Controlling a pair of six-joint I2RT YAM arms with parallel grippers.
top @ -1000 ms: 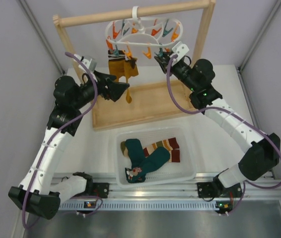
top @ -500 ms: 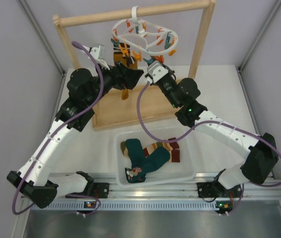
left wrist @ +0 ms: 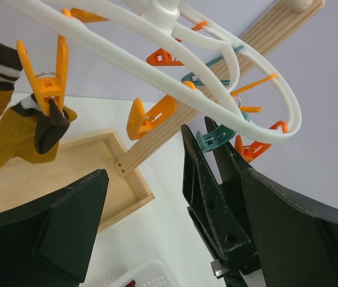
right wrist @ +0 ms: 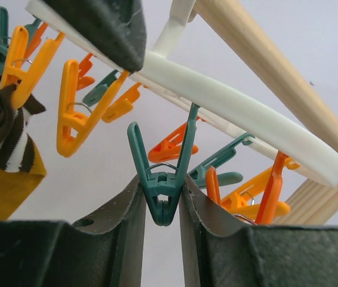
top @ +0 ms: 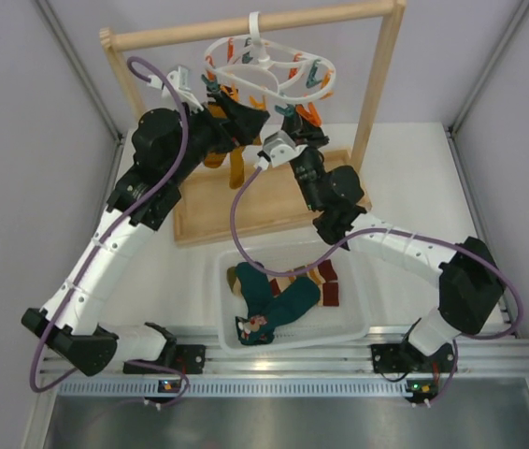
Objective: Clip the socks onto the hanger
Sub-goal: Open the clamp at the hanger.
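1. Progress looks partial. One mustard sock (left wrist: 20,137) with a brown-striped cuff hangs from an orange clip (left wrist: 48,84) on the hanger (right wrist: 246,116), which hooks over the wooden rail (top: 180,33) above the counter's (top: 405,187) far edge. A second sock may hang beside it, but I can't separate them cleanly.
2. Left to do: the teal socks (top: 264,295) and striped socks (top: 313,274) lie in the white basket (top: 360,299) at the middle of the near edge.
3. My right gripper (right wrist: 162,197) is nearly closed, pinching a teal clip (right wrist: 160,179) under the ring, and it carries no sock.
4. My left gripper (left wrist: 172,179) is spread wide and empty, just beside that clip.
5. I judge a sock must be fetched from the basket before this clip is useful.
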